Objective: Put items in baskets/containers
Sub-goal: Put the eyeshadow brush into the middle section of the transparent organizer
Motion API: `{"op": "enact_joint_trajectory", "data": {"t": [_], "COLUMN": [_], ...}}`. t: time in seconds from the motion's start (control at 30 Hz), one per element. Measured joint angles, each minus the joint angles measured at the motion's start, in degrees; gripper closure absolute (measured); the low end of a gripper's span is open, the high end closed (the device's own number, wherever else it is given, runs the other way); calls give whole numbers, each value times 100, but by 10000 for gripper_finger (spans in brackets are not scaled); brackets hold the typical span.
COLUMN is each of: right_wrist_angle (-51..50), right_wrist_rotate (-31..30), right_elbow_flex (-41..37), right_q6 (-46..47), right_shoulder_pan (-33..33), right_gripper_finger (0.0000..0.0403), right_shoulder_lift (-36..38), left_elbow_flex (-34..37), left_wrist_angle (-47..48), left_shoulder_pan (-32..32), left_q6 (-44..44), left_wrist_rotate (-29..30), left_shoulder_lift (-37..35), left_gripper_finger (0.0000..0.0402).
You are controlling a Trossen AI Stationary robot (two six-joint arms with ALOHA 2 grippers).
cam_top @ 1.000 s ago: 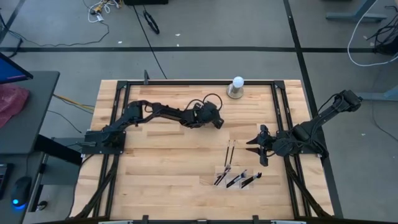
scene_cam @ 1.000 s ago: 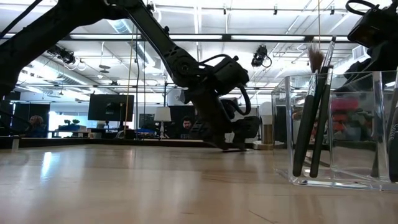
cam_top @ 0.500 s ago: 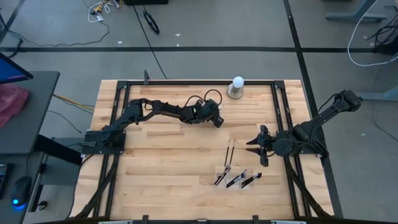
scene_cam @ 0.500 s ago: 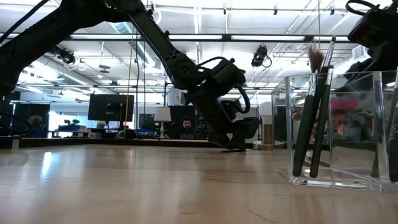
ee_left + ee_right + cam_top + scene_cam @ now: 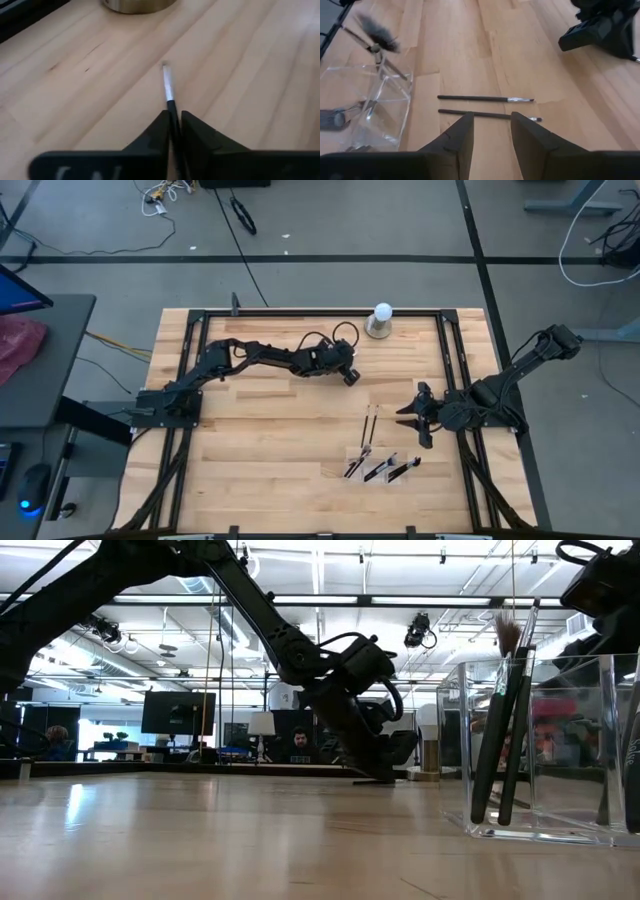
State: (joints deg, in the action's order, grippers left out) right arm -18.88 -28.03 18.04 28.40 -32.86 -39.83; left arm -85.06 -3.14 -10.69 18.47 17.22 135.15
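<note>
A thin brush is pinched between the nearly closed jaws of the left gripper, far side of the table, its long axis running straight ahead. The clear tray lies well apart, nearer the half-open, empty right gripper.

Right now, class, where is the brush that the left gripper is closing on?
In the high view the brush lies at the left gripper, toward the table's far edge, just short of the white ball.
</note>
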Motion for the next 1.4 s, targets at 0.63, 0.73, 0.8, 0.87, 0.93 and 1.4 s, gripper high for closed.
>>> {"op": "enact_joint_trajectory", "data": {"t": [0.63,0.73,0.8,0.87,0.93,1.4], "right_wrist_angle": [-5,-8,11,101,341,3160], "right_wrist_rotate": [201,157,-36,-292,-488,-557], "right_elbow_flex": [0,0,-2,-90,-281,-1707], "right_q6": [116,184,219,220,208,-44], "right_shoulder_pan": [-2,2,2,2,2,399], "right_gripper_finger": [272,272,272,272,272,251], "right_shoulder_lift": [-4,-62,-139,-192,-224,-223], "left_elbow_flex": [127,147,155,162,156,122], "left_wrist_angle": [-317,-289,-273,-271,-342,-2046], "left_shoulder_pan": [670,748,788,808,843,1153], "left_q6": [-764,-966,-1024,-1024,-1031,-1038], "left_wrist_rotate": [334,648,751,879,1023,691], "left_shoulder_lift": [-184,-299,-359,-430,-553,-734], "left_gripper_finger": [384,384,389,390,388,384]}}
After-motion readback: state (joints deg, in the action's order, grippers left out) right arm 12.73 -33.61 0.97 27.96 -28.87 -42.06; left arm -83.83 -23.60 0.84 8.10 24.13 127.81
